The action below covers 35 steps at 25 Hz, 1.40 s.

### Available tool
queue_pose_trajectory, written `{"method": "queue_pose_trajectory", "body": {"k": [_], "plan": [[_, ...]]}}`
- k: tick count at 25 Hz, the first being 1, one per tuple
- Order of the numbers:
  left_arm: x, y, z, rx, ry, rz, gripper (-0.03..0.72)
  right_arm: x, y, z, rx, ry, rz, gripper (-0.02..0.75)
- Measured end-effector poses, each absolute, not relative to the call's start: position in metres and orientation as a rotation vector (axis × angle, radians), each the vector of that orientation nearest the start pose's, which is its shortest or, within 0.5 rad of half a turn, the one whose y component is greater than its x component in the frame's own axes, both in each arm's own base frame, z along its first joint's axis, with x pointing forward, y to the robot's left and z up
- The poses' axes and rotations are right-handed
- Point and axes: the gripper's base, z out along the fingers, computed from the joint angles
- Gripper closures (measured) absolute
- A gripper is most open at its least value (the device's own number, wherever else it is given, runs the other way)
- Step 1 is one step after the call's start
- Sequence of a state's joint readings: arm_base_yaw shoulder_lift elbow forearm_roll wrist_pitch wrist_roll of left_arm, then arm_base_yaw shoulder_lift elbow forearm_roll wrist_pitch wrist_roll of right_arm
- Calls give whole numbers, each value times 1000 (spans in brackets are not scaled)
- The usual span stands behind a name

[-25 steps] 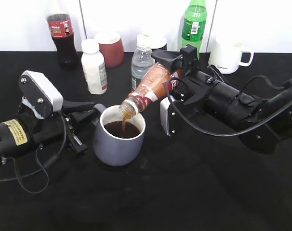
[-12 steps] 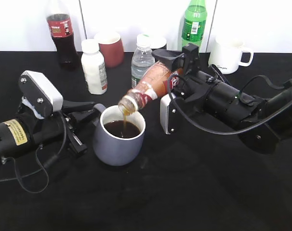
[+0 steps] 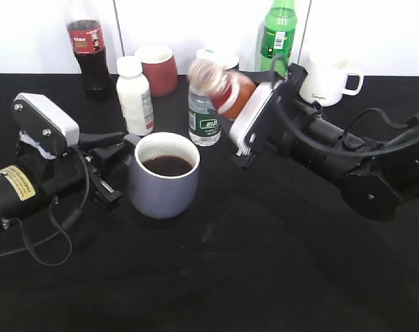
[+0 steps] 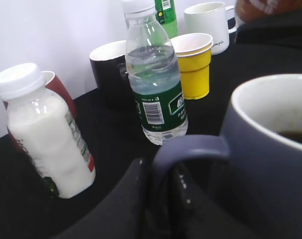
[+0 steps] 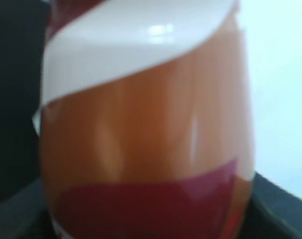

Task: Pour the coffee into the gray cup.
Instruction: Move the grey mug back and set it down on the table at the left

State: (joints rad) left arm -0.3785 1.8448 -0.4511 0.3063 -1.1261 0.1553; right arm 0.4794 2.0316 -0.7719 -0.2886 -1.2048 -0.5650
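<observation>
Coffee [image 3: 220,86] sits clamped in right hand [image 3: 254,104], tilted.

Cola bottle [image 3: 86,43], milk bottle [image 3: 135,95], water bottle [image 3: 205,116], white mug [image 3: 327,78] stand upright.

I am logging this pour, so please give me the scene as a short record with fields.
cup: gray cup upright, dark coffee inside
bottle: coffee bottle lifted, blurred, mouth away from cup
left end effector: around the cup handle
right end effector: shut on bottle
stream: none visible
behind: water bottle, milk bottle, yellow cup
</observation>
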Motion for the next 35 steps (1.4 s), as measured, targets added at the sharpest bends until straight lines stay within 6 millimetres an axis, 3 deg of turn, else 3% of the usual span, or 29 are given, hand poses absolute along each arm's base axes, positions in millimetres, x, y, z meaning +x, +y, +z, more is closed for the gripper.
{"method": "queue_pose_trajectory", "body": {"k": [5, 12, 16, 18, 30, 35], "plan": [[266, -114, 132, 552, 1668, -205, 589, 313, 190, 138, -692, 1410, 451, 232], [285, -52, 132, 308, 1725, -23, 589, 315, 188, 138, -653, 1427, 461, 232], [290, -31, 132, 240, 1731, 32, 589, 317, 185, 138, -603, 1442, 441, 233], [301, -23, 133, 179, 1714, 65, 589, 318, 185, 138, -599, 1443, 439, 233], [390, -21, 75, 147, 1699, 86, 588, 319, 182, 139, -564, 1454, 424, 233], [409, -15, 63, 101, 1662, 71, 582, 319, 182, 139, -563, 1454, 424, 233]]}}
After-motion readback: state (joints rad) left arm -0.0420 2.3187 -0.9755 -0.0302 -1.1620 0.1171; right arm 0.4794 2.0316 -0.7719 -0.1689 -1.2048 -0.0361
